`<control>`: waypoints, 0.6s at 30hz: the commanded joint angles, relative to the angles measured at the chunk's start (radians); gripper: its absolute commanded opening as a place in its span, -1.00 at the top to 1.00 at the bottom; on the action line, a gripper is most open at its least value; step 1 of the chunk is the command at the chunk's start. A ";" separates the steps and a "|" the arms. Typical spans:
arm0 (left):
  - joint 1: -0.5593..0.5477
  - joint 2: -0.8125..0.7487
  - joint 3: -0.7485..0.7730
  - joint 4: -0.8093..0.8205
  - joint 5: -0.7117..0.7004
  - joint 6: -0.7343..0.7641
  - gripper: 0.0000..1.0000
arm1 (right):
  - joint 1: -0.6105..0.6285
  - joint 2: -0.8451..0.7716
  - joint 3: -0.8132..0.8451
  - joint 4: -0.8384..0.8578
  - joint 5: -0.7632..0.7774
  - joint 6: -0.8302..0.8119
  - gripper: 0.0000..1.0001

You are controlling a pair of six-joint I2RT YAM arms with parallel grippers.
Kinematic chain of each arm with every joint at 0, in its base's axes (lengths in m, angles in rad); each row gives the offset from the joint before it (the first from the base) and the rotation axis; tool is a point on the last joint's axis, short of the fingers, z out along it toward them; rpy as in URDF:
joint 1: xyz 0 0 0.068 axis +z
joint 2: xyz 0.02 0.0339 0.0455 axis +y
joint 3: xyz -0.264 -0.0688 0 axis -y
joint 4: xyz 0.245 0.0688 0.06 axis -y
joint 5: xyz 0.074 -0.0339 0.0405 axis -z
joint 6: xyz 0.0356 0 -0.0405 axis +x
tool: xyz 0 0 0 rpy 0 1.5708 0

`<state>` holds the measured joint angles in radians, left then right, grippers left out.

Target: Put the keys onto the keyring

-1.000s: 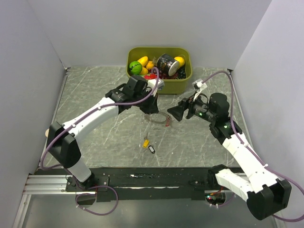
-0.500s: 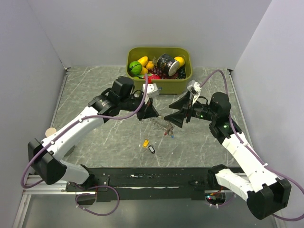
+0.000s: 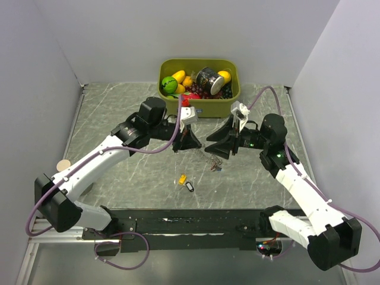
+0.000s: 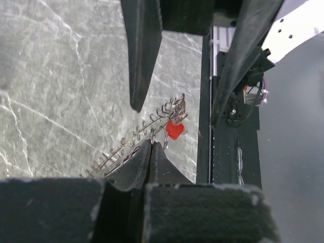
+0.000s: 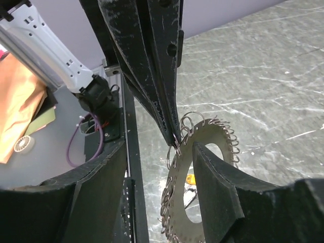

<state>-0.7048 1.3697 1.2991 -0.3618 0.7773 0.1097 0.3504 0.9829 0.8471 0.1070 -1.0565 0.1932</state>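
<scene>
The keyring [image 5: 178,195] is a flat grey disc with a coiled rim, hanging tilted above the table. My left gripper [image 4: 152,147] is shut on a small loop at its rim. A red key [image 4: 174,130] dangles from the coil, and a small cluster of keys [image 3: 215,168] hangs below it in the top view. My right gripper [image 5: 162,167] is open, with the disc's edge between its fingers, close to the right finger [image 5: 217,177]. A yellow key [image 3: 182,177] and a black key [image 3: 189,186] lie loose on the marble table.
A green bin [image 3: 231,101] with toy fruit and a can stands at the back, just behind both grippers. A black rail [image 3: 196,222] runs along the near edge. A small round disc [image 3: 63,164] lies at the left, beside the left arm.
The left gripper has lifted the keyring off the table and swung it toward the right arm. The right gripper moved left around the ring, its jaws narrowing.
</scene>
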 commanded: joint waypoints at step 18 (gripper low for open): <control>-0.022 -0.096 -0.027 0.141 0.089 -0.002 0.98 | 0.010 0.053 -0.003 0.158 -0.140 0.046 0.00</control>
<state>-0.7174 1.3064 1.2690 -0.2970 0.8204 0.1089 0.3538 1.0260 0.8257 0.2302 -1.1503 0.2455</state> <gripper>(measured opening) 0.022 0.510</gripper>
